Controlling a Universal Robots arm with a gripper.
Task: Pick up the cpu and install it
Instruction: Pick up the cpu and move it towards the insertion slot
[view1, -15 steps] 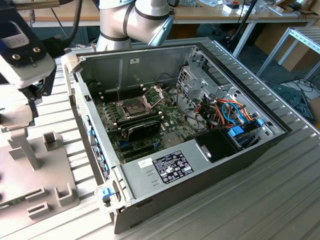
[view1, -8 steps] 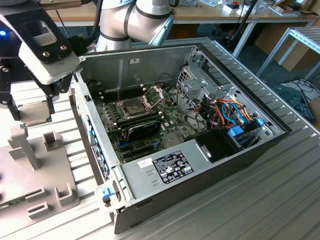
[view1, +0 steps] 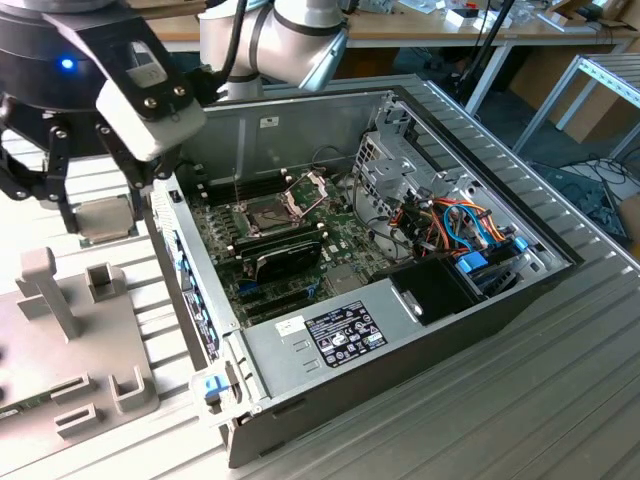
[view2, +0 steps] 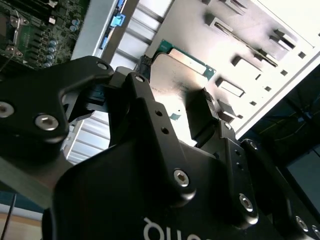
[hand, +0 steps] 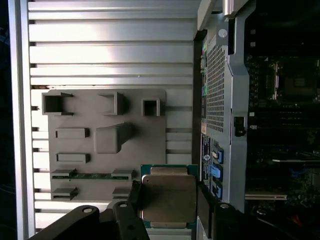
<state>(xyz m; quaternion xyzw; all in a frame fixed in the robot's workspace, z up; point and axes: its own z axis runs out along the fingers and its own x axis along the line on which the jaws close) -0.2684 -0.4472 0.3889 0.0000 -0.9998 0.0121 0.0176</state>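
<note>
**Exterior view and both wrist views.** Your gripper (view1: 102, 212) stood at the exterior view's left, outside the open computer case (view1: 300, 110). Its two black fingers (hand: 134, 196) were drawn in narrow against opposite edges of the cpu (hand: 168, 196), holding it flat between them.

The cpu hung beside the case's perforated side wall (hand: 216, 85), over a corner of the grey fixture plate (hand: 107, 107) and the ribbed table (hand: 110, 50). It hung well clear of both surfaces.

**Room for moving.** You had open room on the table side, across the bare ribs beyond the plate. On the other side, the side wall stood close to one finger.

Inside the case, the socket (view1: 266, 214) lay on the green motherboard (view1: 225, 250), well apart from the cpu, with its hinged metal frame (view1: 306, 188) tilted up. A black component (view1: 285, 262), the drive cage (view1: 385, 165) and orange and blue cables (view1: 455, 225) crowded around it. The power supply (view1: 340, 335) lay along the case wall nearest the exterior camera.

**Materials.**
- The cpu showed a dull silver, faintly scuffed square lid on a thin green board.
- The plate was matt grey, with raised blocks and slotted pockets.
- The table was made of bright parallel metal slats.
- The gripper's links were matt black, with round screw heads.
</note>
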